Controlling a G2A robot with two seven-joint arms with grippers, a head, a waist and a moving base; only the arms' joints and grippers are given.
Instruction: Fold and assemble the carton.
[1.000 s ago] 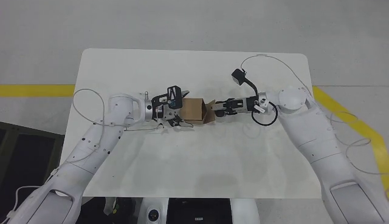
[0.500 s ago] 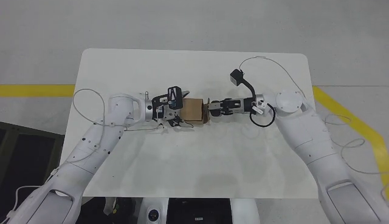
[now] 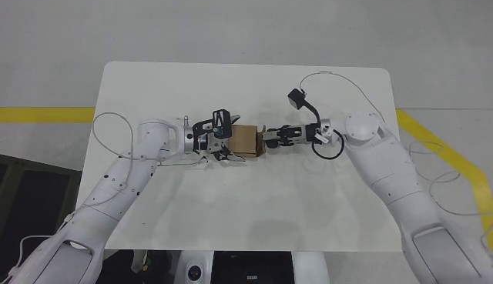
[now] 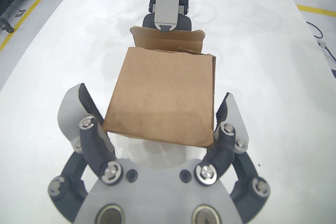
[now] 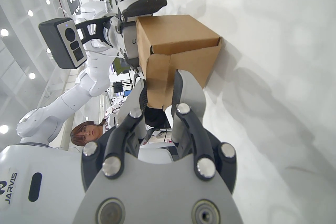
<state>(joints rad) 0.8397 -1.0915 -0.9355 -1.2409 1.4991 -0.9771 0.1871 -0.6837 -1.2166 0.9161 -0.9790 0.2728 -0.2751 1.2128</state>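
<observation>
The left gripper (image 3: 226,141) is held well above the white table (image 3: 231,207), pointing straight at the other arm. Its fingers (image 4: 88,104) are spread to the width of the carton (image 4: 162,93). One pad bears on each side wall at the end nearest the palm, so that end of the box sits between them, just ahead of the palm.

The carton is a small box of plain brown cardboard held up off the table. It runs directly away from the left palm, with its top panel flat and folded down. At the end farthest from the left gripper a flap (image 4: 168,38) juts out past the edge of the top panel, tilted upward. A thin lip of cardboard lifts slightly along that same far edge.

The right gripper (image 3: 269,138) comes at the box from the opposite end, head-on to the left one, and its tip touches the free edge of the flap. In the right wrist view the flap lies just ahead of this gripper's palm, with the body of the box right behind it. Whether this gripper pinches the flap or only leans against it cannot be told.

The carton lies between the two grippers, in contact with both. Behind the right gripper's wrist, a thin white cable (image 3: 339,75) loops over the table.
</observation>
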